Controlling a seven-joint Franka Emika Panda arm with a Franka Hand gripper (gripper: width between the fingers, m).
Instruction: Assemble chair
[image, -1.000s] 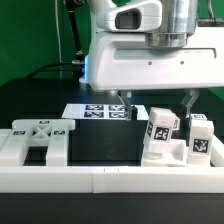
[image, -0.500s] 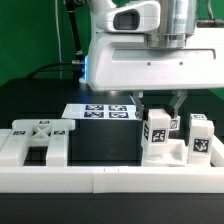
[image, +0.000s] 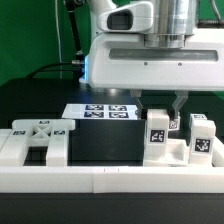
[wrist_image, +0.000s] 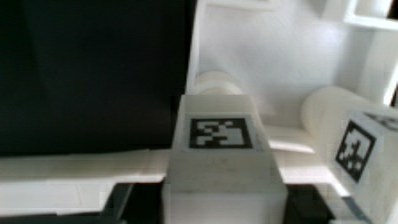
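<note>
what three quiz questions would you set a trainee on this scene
1. True or false: the marker board lies on the exterior view's right of the gripper.
2. On which side of the exterior view does the flat chair piece lie?
3. The gripper's fingers straddle: A the flat chair piece, B the upright chair part, C the marker board.
Key: 1 false; 2 left; 3 B.

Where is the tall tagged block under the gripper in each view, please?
Exterior view: the tall block stands toward the exterior view's right, with the gripper closed on it.
Wrist view: it fills the middle, tag toward the camera.
Shared landmark: the second tagged block beside it.
</note>
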